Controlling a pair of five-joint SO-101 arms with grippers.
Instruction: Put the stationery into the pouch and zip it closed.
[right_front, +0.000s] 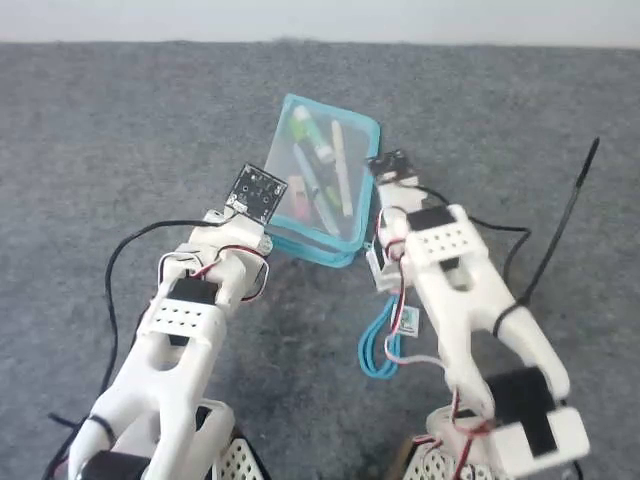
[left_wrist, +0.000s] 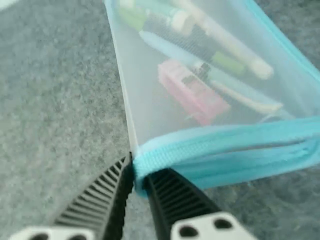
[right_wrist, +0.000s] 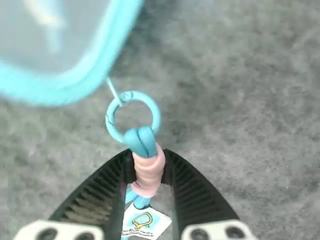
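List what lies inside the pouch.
Through the translucent pouch: a pink block, a cream pen, a light-blue pen and a green-and-black marker. Anything beneath them is covered.

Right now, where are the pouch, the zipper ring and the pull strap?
pouch (left_wrist: 142, 95): left wrist view, bare clear wall near the side seam.
zipper ring (right_wrist: 156, 116): right wrist view, on the ring's band.
pull strap (right_wrist: 146, 172): right wrist view, pink sleeve just below the knot.

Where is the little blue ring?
In the right wrist view, the ring sits at the corner of the pouch over the grey mat, just beyond the right end effector, which grips the pink sleeve on its cord.
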